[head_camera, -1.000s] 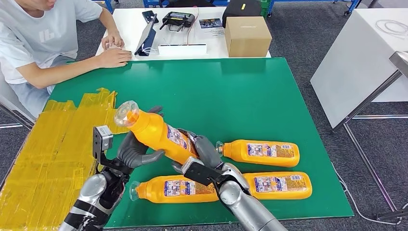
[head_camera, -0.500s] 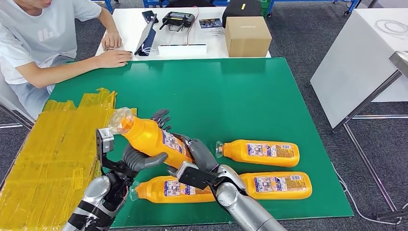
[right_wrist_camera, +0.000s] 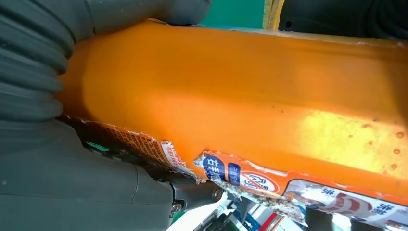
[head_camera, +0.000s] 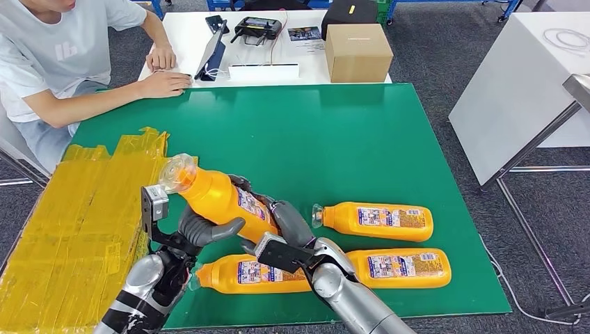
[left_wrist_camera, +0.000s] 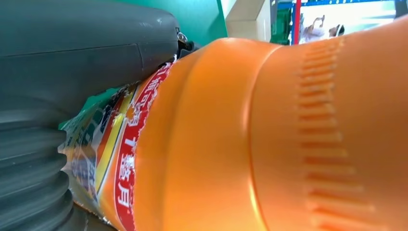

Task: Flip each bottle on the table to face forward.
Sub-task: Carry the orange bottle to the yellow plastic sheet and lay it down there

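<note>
Orange raised bottle [head_camera: 221, 202] (cap end tilted up) gripped by left hand [head_camera: 202, 228] near neck and right hand [head_camera: 286, 221] at base, above green table [head_camera: 334, 139]; three lying bottles [head_camera: 376, 221] nearby.

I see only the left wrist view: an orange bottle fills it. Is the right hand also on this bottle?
Observer: Yes. In the head view the right hand grips the lifted orange bottle at its base end, and the left hand holds it from below.
Operator: Where does its cap point?
Observer: Up and away, over the yellow taped sheet.
Operator: How many bottles lie on the table?
Observer: Three lie on the green mat: the near-left bottle, the near-right bottle and the far bottle.
</note>
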Action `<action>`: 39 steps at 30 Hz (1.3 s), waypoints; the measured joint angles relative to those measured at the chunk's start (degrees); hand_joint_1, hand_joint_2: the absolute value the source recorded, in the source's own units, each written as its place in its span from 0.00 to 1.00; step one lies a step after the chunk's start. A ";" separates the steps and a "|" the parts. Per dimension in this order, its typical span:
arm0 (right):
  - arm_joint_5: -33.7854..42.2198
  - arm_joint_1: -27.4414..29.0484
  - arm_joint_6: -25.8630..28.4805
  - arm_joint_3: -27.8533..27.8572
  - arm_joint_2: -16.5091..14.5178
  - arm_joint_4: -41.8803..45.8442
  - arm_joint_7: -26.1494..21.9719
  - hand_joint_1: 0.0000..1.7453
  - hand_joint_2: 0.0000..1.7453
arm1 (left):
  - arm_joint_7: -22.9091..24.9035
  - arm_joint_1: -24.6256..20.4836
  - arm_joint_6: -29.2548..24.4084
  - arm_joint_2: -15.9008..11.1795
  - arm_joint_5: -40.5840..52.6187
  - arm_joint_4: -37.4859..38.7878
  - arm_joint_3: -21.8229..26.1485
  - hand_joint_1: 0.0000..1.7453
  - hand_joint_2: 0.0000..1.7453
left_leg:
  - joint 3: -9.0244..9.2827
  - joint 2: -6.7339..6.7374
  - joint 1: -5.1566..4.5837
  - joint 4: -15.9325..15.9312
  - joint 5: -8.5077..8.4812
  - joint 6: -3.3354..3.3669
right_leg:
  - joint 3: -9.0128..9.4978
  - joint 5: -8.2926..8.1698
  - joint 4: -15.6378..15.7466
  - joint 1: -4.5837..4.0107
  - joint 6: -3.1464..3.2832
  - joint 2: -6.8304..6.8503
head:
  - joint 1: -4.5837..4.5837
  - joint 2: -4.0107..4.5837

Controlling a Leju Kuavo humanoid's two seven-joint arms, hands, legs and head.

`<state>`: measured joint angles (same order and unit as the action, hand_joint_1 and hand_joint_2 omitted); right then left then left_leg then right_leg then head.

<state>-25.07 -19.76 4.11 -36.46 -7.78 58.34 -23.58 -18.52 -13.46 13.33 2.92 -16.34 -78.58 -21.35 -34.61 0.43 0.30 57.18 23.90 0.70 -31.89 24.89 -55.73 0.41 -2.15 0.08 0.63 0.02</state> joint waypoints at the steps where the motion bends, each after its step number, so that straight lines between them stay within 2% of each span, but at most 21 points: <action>1: 0.04 0.00 0.08 0.00 0.00 0.00 0.02 1.00 1.00 | -0.15 0.01 -0.60 0.08 0.36 -0.08 -0.06 1.00 1.00 | 0.00 0.00 0.00 0.00 0.00 0.00 | 0.00 0.00 0.00 0.00 0.00 0.00 | 0.00 0.00; 4: 0.09 0.00 0.26 0.00 0.00 0.00 0.04 1.00 1.00 | -0.46 0.04 -1.89 0.32 1.26 -0.37 -0.31 1.00 1.00 | 0.00 0.00 0.00 0.00 0.00 0.00 | 0.00 0.00 0.00 0.00 0.00 0.00 | 0.01 0.00; 5: 0.09 0.00 0.30 0.00 0.00 0.00 0.05 0.81 1.00 | -0.51 0.04 -2.07 0.38 1.43 -0.41 -0.35 1.00 1.00 | 0.00 0.00 0.00 0.00 0.00 0.00 | 0.00 0.00 0.00 0.00 0.00 0.00 | 0.01 0.00; 8: 0.37 0.02 0.50 0.01 0.00 0.00 0.16 0.06 1.00 | -0.79 0.05 -2.87 0.54 2.10 -0.54 -0.41 1.00 1.00 | 0.00 0.00 0.00 0.00 0.00 0.00 | 0.00 0.00 0.00 0.00 0.00 0.00 | 0.00 0.00; 9: 0.95 0.07 0.55 0.01 -0.01 0.01 0.13 0.00 1.00 | -1.03 0.05 -3.57 0.61 2.76 -0.67 -0.46 1.00 1.00 | 0.00 0.00 0.00 0.00 0.00 0.00 | 0.00 0.00 0.00 0.00 0.00 0.00 | 0.00 0.00; 11: 2.74 0.39 0.53 0.08 -0.02 0.21 -0.20 0.00 1.00 | -1.82 0.06 -6.26 0.68 5.70 -1.11 -0.66 1.00 1.00 | 0.00 0.00 0.00 0.00 0.00 0.00 | 0.00 0.00 0.00 0.00 0.00 0.00 | 0.00 0.00; 15: 5.75 1.80 0.70 1.10 0.05 3.30 -0.67 0.00 1.00 | -3.52 -0.07 -19.06 0.60 21.35 -2.46 -1.77 1.00 1.00 | -0.01 -0.02 0.00 0.00 0.00 0.00 | 0.00 0.00 0.00 0.00 0.00 0.01 | -0.03 0.00; 17: 6.37 2.58 0.63 1.56 0.16 5.35 -0.67 0.00 1.00 | -3.60 -0.50 -22.91 0.28 25.53 -2.78 -1.93 1.00 1.00 | 0.00 0.04 -0.01 0.00 0.02 0.01 | -0.01 -0.01 0.00 0.00 0.00 -0.03 | 0.01 0.00; 25: 6.63 4.39 0.44 2.27 0.62 9.34 -0.68 0.00 1.00 | -3.57 -1.25 -24.50 -0.63 26.82 -2.90 -1.81 1.00 1.00 | 0.00 0.02 0.00 0.00 0.00 0.00 | -0.01 -0.01 0.00 0.00 0.01 0.00 | 0.01 0.00; 30: 7.16 5.43 1.85 3.09 0.68 11.89 -1.98 0.00 1.00 | -2.63 -1.57 -31.92 -1.03 36.89 -2.90 -1.75 1.00 1.00 | -0.01 0.00 -0.01 0.00 0.00 0.00 | -0.01 -0.01 0.00 0.00 0.01 0.01 | -0.01 0.00; 32: 7.21 6.28 3.25 3.82 0.86 14.61 -2.25 0.00 1.00 | -0.58 -2.02 -35.52 -1.63 43.81 -2.87 -1.44 1.00 1.00 | -0.01 0.00 -0.01 0.00 0.00 0.00 | -0.02 -0.01 0.00 0.00 0.01 0.01 | -0.01 0.00; 34: 7.35 7.53 5.11 4.80 1.09 18.38 -2.39 0.00 1.00 | 3.41 -2.83 -39.36 -2.51 54.76 -2.51 -0.87 1.00 1.00 | 0.00 0.00 -0.01 0.00 0.00 0.00 | -0.02 -0.01 0.00 0.00 0.01 0.01 | -0.01 0.00; 36: 8.47 8.88 6.94 5.92 1.19 22.26 -2.66 0.00 1.00 | 9.05 -4.17 -42.28 -3.61 69.07 -1.35 -0.34 1.00 1.00 | 0.00 0.00 -0.01 0.00 0.00 0.00 | -0.02 0.00 0.00 0.00 0.01 0.01 | 0.00 0.00; 39: 10.19 10.81 9.74 7.44 1.21 27.95 -3.40 0.00 1.00 | 18.94 -7.09 -42.45 -5.41 91.69 2.48 0.10 1.00 1.00 | 0.01 0.00 0.00 0.00 0.00 -0.01 | -0.01 -0.01 0.00 -0.01 0.01 0.01 | -0.01 0.00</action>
<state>-14.88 -8.95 13.85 -29.02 -6.57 86.29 -26.99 0.42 -20.55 -29.12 -2.50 75.35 -76.10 -21.26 -34.61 0.43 0.30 57.17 23.90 0.69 -31.90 24.88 -55.74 0.40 -2.14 0.10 0.62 0.02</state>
